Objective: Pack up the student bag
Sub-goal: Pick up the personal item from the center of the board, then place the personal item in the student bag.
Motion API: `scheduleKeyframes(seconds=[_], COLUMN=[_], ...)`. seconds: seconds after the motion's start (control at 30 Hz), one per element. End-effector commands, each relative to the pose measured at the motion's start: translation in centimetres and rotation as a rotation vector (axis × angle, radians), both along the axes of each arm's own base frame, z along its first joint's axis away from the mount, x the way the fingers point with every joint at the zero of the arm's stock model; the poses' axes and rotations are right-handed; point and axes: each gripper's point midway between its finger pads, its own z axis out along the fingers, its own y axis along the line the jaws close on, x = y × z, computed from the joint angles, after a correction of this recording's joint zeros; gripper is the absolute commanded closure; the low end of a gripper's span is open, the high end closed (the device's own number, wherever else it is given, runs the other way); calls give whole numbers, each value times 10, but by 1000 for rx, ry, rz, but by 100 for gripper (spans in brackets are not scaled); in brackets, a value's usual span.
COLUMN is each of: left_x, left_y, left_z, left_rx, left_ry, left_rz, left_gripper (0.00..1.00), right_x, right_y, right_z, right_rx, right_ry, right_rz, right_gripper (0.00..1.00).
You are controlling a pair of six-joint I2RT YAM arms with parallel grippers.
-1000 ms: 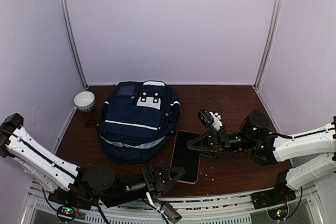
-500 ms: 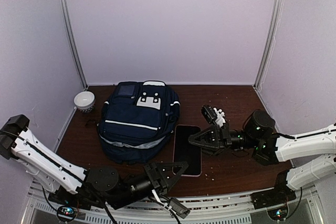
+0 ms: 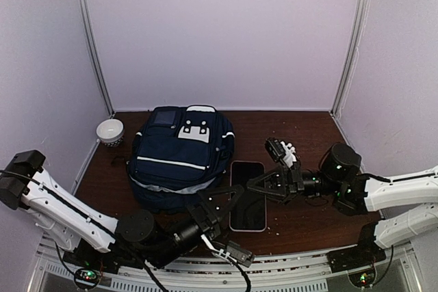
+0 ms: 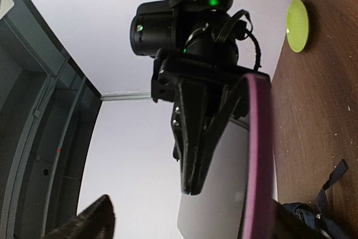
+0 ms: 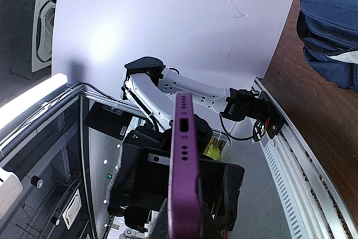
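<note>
Right gripper point(image 3: 259, 186) is clamped on one end of the phone point(image 3: 246, 211), beside the student bag point(image 3: 179, 158). Unsupported by the wide-spread left gripper point(image 3: 226, 204), it could be dropped.

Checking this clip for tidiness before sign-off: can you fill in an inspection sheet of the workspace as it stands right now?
Surface: dark brown table, pale crumbs scattered on its right half.
Job's things: navy backpack lies left of centre, grey lining showing at its near end; phone in a pink case just right of it.
Clutter: white bowl at the far left; yellow-green disc on the table, seen only from the left wrist.
Grippers: right gripper shut on the phone; left gripper open at the phone's near left edge.
Cables: black cable loops below the left wrist.
Surroundings: pale lilac walls, metal corner posts.
</note>
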Motion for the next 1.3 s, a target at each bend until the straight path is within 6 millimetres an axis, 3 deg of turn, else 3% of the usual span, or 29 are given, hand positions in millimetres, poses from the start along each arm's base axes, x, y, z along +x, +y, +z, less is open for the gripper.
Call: scheduleKeyframes(seconds=[0.0,0.13,0.27,0.5,0.67,0.77,0.87,1.07,1.27], left_x=[15,25,49,100,133,159,177,159,140], left_y=[8,19,39,84,103,115,136,143,160], left_z=[33,47,61,56,11,-9,-28,-97,-157], left_rx=[-174,-269,-403,-562,-554,-586,-596,-291,-39], left_ry=[56,69,111,252,554,961,1170,1449,1558], left_rz=[50,86,171,420,548,553,638,852,1039], left_gripper=[2,2,2,2,2,2,2,2,5], right_x=[5,28,70,143,155,155,150,136,123], right_y=[-4,-14,-34,-72,-84,-90,-98,-113,-123], right_z=[24,19,23,27,14,1,-14,-41,-57], right_rx=[42,1,-33,-167,-279,-326,-359,-401,-412], right_ry=[-99,-127,-178,-259,-297,-299,-298,-284,-268], right_rz=[-54,-170,-336,-594,-654,-667,-675,-688,-692], right_gripper=[100,100,100,100,100,100,100,100,100])
